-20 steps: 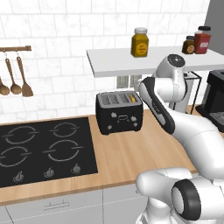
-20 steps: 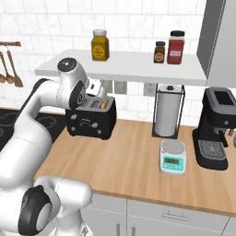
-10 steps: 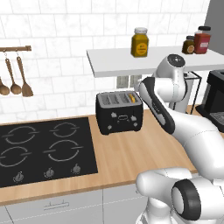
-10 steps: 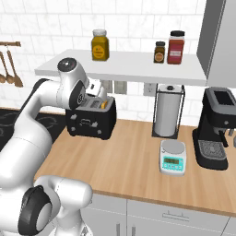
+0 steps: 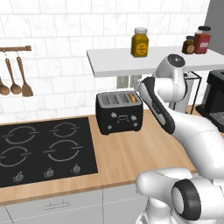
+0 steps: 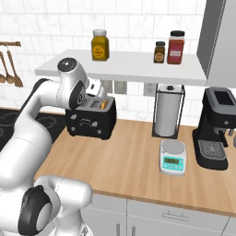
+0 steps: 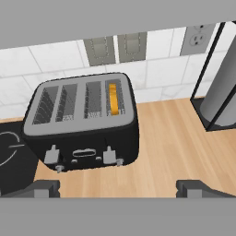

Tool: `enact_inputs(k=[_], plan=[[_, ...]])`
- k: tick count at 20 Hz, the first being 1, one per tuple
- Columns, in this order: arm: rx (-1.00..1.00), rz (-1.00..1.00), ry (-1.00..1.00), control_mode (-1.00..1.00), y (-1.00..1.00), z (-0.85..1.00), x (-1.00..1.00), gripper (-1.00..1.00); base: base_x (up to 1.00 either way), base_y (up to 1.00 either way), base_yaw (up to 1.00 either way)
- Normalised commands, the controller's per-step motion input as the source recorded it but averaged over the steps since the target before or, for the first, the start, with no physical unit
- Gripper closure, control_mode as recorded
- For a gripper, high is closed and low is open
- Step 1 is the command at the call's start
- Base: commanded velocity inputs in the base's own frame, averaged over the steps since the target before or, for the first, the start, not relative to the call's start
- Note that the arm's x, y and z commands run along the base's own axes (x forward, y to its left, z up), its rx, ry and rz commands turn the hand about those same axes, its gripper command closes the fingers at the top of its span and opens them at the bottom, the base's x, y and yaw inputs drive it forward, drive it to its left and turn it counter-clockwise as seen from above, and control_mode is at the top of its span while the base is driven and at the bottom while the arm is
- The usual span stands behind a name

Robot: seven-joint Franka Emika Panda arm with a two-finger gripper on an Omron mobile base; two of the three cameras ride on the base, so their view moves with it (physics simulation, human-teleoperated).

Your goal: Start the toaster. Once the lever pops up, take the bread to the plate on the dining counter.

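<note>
The black toaster [image 7: 83, 122] stands on the wood counter against the tiled wall, also seen from the base cameras [image 5: 119, 111] [image 6: 91, 119]. The bread [image 7: 113, 98] sits down in its rightmost slot, orange crust showing [image 5: 131, 97]. Two pale levers [image 7: 109, 155] stick out of the toaster's front face. My gripper [image 7: 118, 189] hangs above and in front of the toaster, open, with nothing between its fingers. The plate and the dining counter are out of view.
A black hob [image 5: 39, 153] lies left of the toaster. To the right stand a paper towel holder [image 6: 167, 110], a kitchen scale [image 6: 173, 157] and a black coffee machine [image 6: 219, 129]. A white shelf [image 6: 124, 67] with jars hangs just above my hand.
</note>
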Motion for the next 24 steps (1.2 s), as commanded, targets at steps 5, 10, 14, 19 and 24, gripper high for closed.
enact_inputs(k=[5,10,14,19,24], plan=[[0.0,0.0,0.0,-1.0,0.0,0.0,0.0,-1.0,0.0,0.0,0.0],[0.0,0.0,0.0,-1.0,0.0,0.0,0.0,-1.0,0.0,0.0,0.0],[0.0,0.0,0.0,-1.0,0.0,0.0,0.0,-1.0,0.0,0.0,0.0],[0.0,0.0,0.0,-1.0,0.0,0.0,0.0,-1.0,0.0,0.0,0.0],[0.0,0.0,0.0,-1.0,0.0,0.0,0.0,-1.0,0.0,0.0,0.0]])
